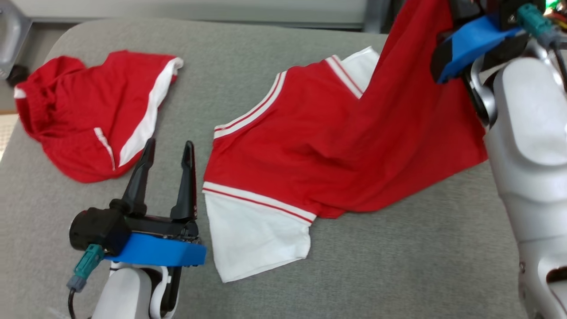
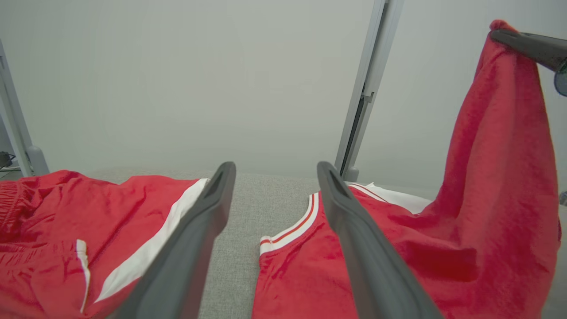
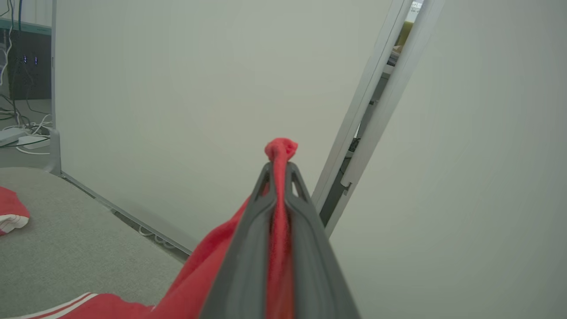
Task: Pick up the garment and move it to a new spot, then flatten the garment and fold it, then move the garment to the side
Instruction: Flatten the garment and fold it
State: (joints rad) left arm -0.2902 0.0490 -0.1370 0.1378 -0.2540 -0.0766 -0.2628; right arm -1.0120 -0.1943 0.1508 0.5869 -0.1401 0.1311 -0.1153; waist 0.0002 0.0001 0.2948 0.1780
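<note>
The garment (image 1: 336,146) is a red shirt with white sleeves and striped trim, lying mostly spread on the grey table (image 1: 266,48). One red edge rises steeply to the upper right, where my right gripper (image 3: 279,170) is shut on it, a tuft of red cloth poking out past the fingertips. In the left wrist view the lifted cloth (image 2: 496,186) hangs from the right gripper's dark fingers (image 2: 527,44). My left gripper (image 1: 170,144) stands open and empty well above the table, immediately left of the near white sleeve (image 1: 252,239). Its fingers (image 2: 208,208) frame bare table and the striped neckline.
A second red item with white stripes, a pair of shorts (image 1: 88,115), lies crumpled at the table's left end. Pale partition panels with a metal post (image 2: 363,88) stand behind the table. My right forearm (image 1: 531,146) runs along the table's right edge.
</note>
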